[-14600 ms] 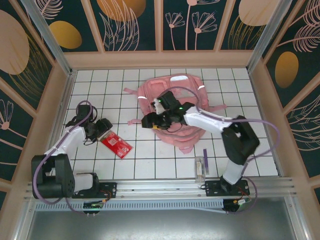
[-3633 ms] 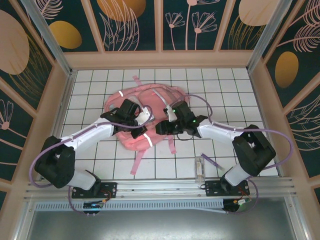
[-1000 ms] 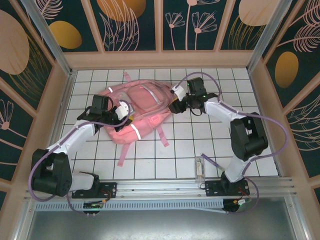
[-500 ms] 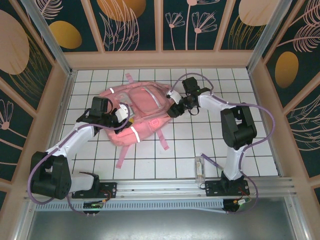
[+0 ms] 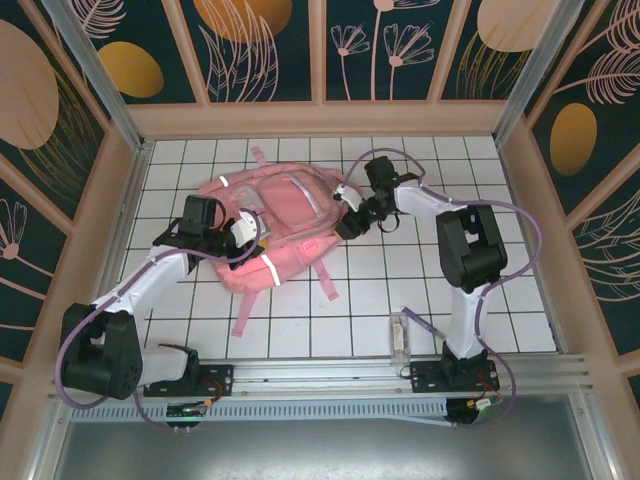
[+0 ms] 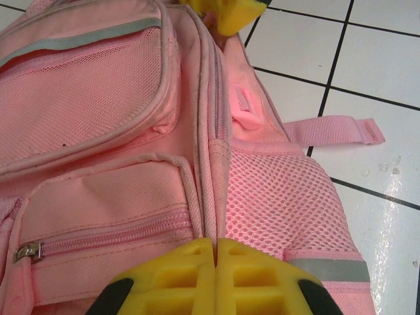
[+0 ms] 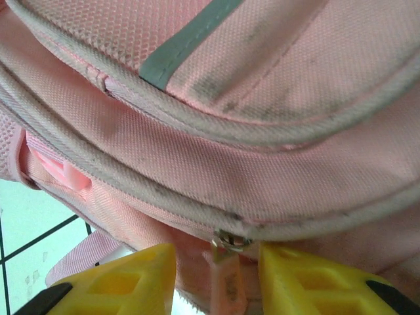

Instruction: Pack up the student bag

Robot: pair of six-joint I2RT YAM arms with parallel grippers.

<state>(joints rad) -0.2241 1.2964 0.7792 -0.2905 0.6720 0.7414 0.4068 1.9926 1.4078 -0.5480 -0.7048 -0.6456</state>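
Most of the packing looks done: the student bag (image 5: 285,215) lies flat on the tiled table (image 5: 500,300), a little left of the middle, front pockets up, and the zipper of the lower front pocket is closed. The left gripper (image 6: 216,257) has its yellow fingers pressed together on the seam beside the lower front pocket, apparently nipping a thin ridge of fabric to anchor the bag. At the bag's right edge, the right gripper (image 7: 216,272) has its fingers spread on either side of a small zipper pull (image 7: 226,252) that hangs between them; they are not visibly clamped on it yet. I judge this to be the closing step, getting hold of the slider so that the compartment can be zipped shut. Well apart from the bag, near the right arm's base, a clear case (image 5: 401,335) and a purple pen (image 5: 420,323) lie on the tiles outside the bag. What seems left is to grip the pull and draw the zipper shut.
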